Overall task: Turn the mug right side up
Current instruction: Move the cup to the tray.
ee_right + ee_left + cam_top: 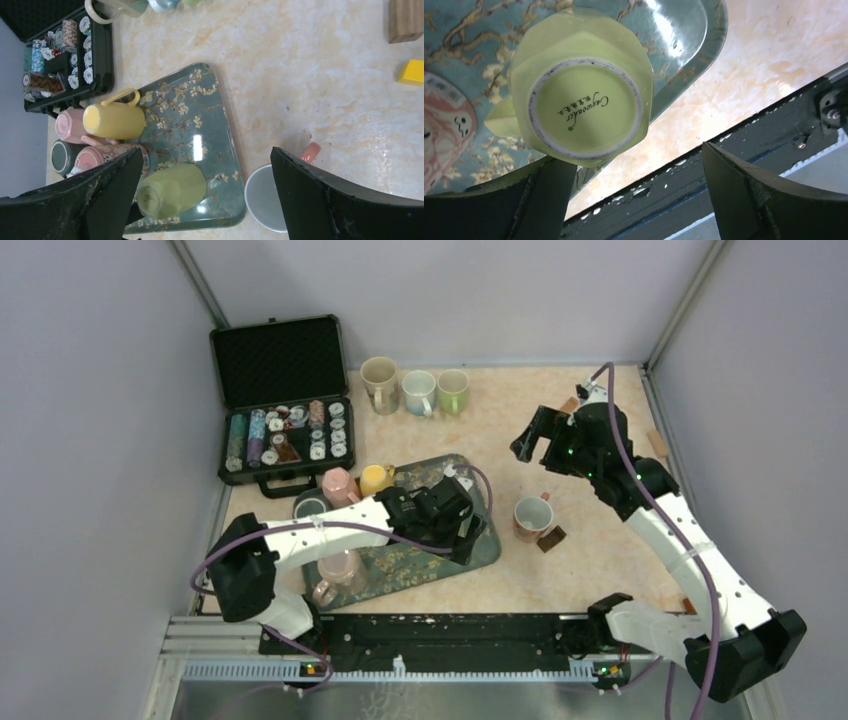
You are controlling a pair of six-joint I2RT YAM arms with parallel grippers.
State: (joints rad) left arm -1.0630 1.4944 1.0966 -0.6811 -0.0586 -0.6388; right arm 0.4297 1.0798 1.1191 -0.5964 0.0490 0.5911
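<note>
At the far left sits the open poker chip case, no part of this job. Next comes the flowered tray, with a pink mug, a yellow mug and a dark mug crowded at its left edge. Toward the tray's right near corner stands the light green mug, the one I judge I must turn. It is upside down, its unglazed foot ring and maker's mark facing my left wrist camera and its handle pointing toward the tray's middle.

My left jaws hang over it spread wide and hold nothing; one finger shows just by the mug's rim side, and I cannot tell if it touches. To the right, off the tray on the bare surface, a coral-handled mug already stands mouth up. My right jaws are farthest right, raised well apart from everything, also spread wide and empty.

So nothing is done yet on the green mug: grasping, lifting, flipping and setting down all remain.
</note>
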